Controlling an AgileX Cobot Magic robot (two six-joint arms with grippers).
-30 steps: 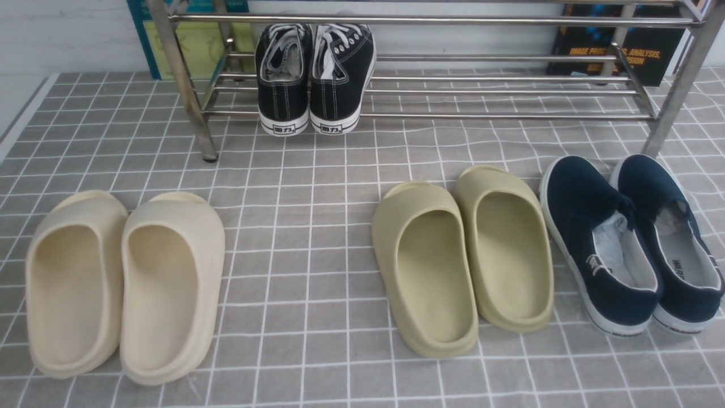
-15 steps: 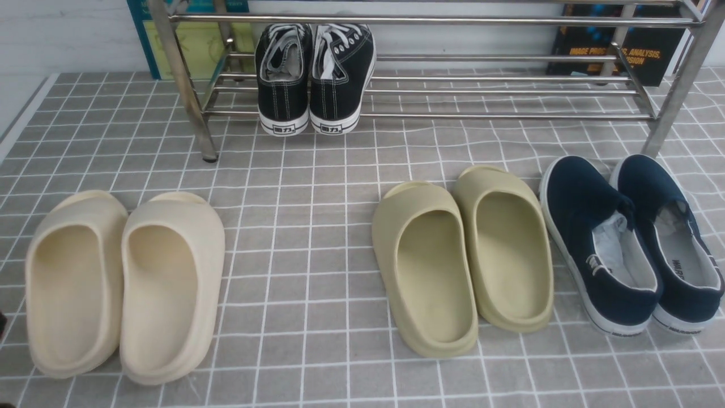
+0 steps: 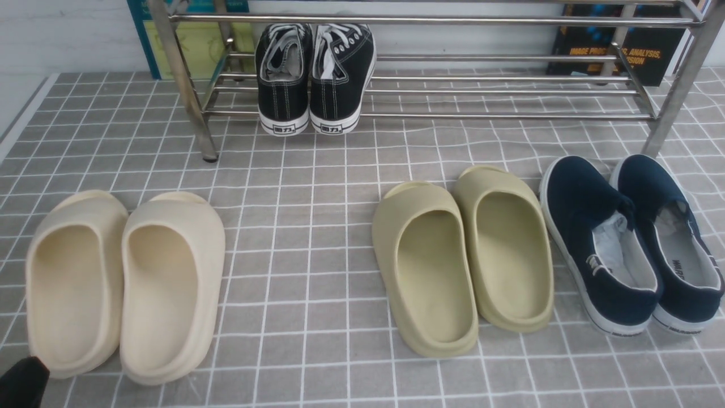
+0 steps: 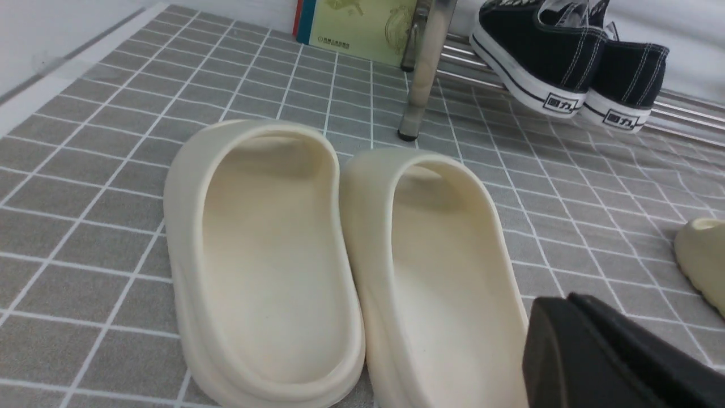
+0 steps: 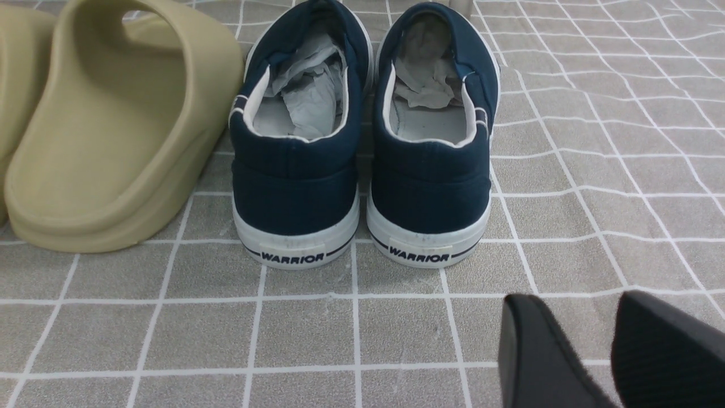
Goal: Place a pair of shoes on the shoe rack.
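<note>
The two black canvas sneakers [image 3: 314,79] sat side by side on the lowest bars of the silver shoe rack [image 3: 498,90], toward its left end, heels facing me. White stitching ran down each heel, white soles carried small dark-lettered heel tags, and the white laces lay loose over the open tongues. From my left wrist camera their heels overhung the front bar a little, just past the rack's left front leg.

My left gripper [image 4: 600,351] hung low at the near left corner of the scene, a dark shape just beside the heel end of the cream slippers [image 3: 124,283]. Its fingers were pressed together with nothing between them. In the front view only a black tip showed at the bottom-left edge.

My right gripper [image 5: 612,351] hovered over bare cloth just on the near side of the navy slip-ons [image 5: 362,141], its two black fingers parted with a gap of grid cloth showing between them, gripping nothing.

Around me: the cream slippers lay on the left of the grey checked cloth [image 3: 317,238], the olive slippers [image 3: 461,255] right of centre, touching each other, and the navy slip-ons at far right, stuffed with crumpled paper and marked WARRIOR on the heels. A yellow-green book [image 3: 198,45] leaned behind the rack's left end, a dark one [image 3: 617,51] behind its right. Nothing lay between the sneakers and the cream slippers but open cloth.
</note>
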